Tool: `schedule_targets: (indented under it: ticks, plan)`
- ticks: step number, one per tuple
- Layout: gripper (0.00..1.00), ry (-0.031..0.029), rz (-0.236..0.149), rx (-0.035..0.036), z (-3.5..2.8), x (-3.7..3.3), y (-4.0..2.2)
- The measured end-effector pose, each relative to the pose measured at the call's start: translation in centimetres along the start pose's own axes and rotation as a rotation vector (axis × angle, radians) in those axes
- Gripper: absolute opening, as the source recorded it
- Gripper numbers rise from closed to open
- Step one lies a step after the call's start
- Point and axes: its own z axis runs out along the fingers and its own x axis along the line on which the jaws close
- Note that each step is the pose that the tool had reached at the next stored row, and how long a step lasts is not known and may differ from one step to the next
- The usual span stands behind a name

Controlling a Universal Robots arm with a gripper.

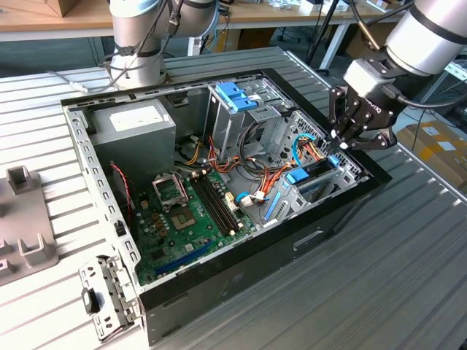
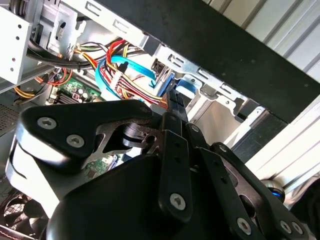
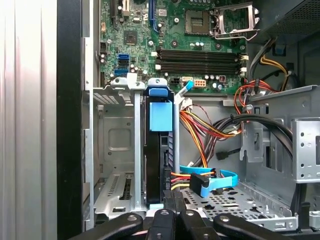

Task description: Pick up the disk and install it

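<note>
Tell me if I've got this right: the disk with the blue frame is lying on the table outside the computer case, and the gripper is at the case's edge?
Not quite. The disk is not on the table; the first wrist view shows it standing in the metal bay inside the computer case. The gripper is indeed at the case's edge, in the exterior view.

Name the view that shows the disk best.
The first wrist view: the disk stands on edge in its bay, seen along its length. The exterior view shows its blue end; the second wrist view, a blue sliver.
</note>
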Motion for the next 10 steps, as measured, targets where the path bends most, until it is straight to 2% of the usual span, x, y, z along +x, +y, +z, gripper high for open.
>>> schedule_targets:
  ticks: [10]
  plan:
    - [0.11, 0.0000, 0.000, -0.0024, -0.65, -0.08, -1.05]
